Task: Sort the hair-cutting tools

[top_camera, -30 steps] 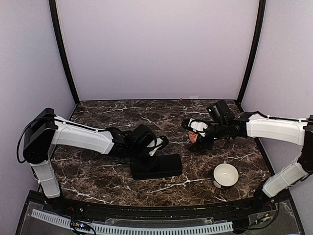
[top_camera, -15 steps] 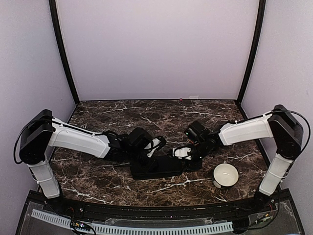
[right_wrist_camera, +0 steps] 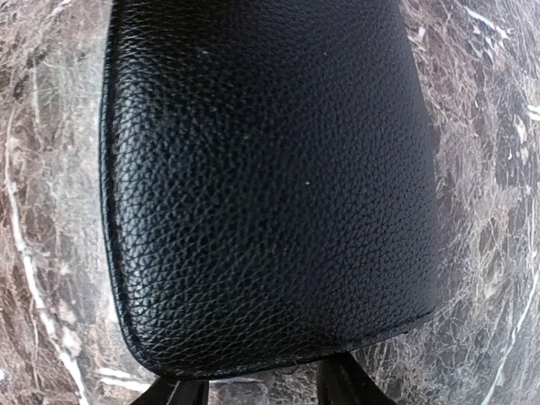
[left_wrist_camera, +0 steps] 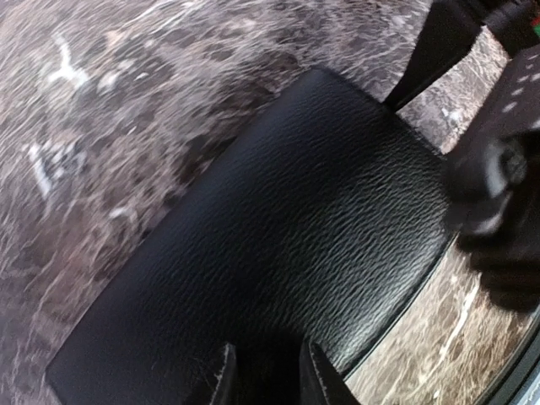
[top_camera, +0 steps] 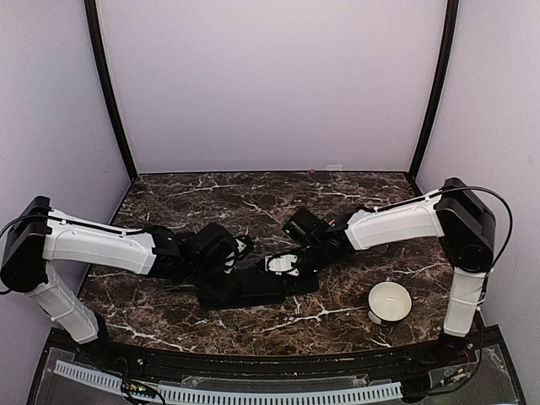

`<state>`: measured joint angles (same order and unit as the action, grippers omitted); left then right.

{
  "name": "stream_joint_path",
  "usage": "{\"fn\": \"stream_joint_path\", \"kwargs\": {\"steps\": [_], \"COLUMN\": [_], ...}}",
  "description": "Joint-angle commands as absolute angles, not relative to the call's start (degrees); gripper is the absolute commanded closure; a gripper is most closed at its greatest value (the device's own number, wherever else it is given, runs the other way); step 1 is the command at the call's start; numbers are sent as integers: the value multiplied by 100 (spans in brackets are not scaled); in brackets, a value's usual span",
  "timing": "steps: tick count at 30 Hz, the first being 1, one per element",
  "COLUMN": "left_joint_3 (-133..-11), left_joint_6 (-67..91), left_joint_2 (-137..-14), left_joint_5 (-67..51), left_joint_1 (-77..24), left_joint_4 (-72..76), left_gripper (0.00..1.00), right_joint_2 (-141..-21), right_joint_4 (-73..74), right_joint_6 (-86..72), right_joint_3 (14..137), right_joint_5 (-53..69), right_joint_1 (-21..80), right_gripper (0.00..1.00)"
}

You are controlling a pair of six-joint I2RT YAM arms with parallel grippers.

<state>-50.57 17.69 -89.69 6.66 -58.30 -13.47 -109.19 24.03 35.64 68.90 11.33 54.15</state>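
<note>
No scissors, comb or sticks show in any view. The flat black case (top_camera: 253,291) lies on the marble table in front of the arms. It fills the left wrist view (left_wrist_camera: 278,236) and the right wrist view (right_wrist_camera: 261,169). My left gripper (top_camera: 233,268) is low over the case's left part, its jaws a little apart with nothing between them (left_wrist_camera: 266,375). My right gripper (top_camera: 283,265) is at the case's right end, its jaws part open at the case's edge (right_wrist_camera: 263,390). Whether the fingers touch the case I cannot tell.
A white bowl (top_camera: 390,301) stands at the front right of the dark marble table (top_camera: 169,198). Black frame posts and pale walls close in the back and sides.
The right arm swung from the right side down to the case. Both grippers and the case have since shifted to the left.
</note>
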Motion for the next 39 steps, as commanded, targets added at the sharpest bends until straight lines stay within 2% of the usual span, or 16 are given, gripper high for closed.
{"fn": "stream_joint_path", "kwargs": {"steps": [1,5,9,14,25,33,39], "left_joint_3": [-4978,-4677,-4544,-4457,-4342,-4204,-4234], "left_joint_6": [2079,2252,2275,2289,2328,2349,2334], "left_joint_2": [-8518,-8405,-8678,-9048,-9058,-8912,-8937], "left_joint_5": [746,494,515,416,523,651,698], "left_joint_1": [-5837,-5840,-5839,-5844,-5843,-5840,-5843], "left_joint_4": [-2095,-1884,-1751,-1600,-1648,-1749,-1774], "left_gripper": [75,85,94,100,100,100,100], "right_joint_2": [-10541,-10079,-10238,-10692,-11578,-11855,-11950], "right_joint_4": [2456,2555,2693,2704,2678,2656,2876], "right_joint_6": [3540,3747,3851,3912,4089,4232,4446], "right_joint_3": [6806,6429,6559,6993,7803,8046,8137], "right_joint_5": [1289,1509,1722,1860,1858,1891,2071], "right_joint_1": [5361,5069,4778,4667,4669,4681,4686], "right_gripper": [55,46,44,52,68,74,84]}}
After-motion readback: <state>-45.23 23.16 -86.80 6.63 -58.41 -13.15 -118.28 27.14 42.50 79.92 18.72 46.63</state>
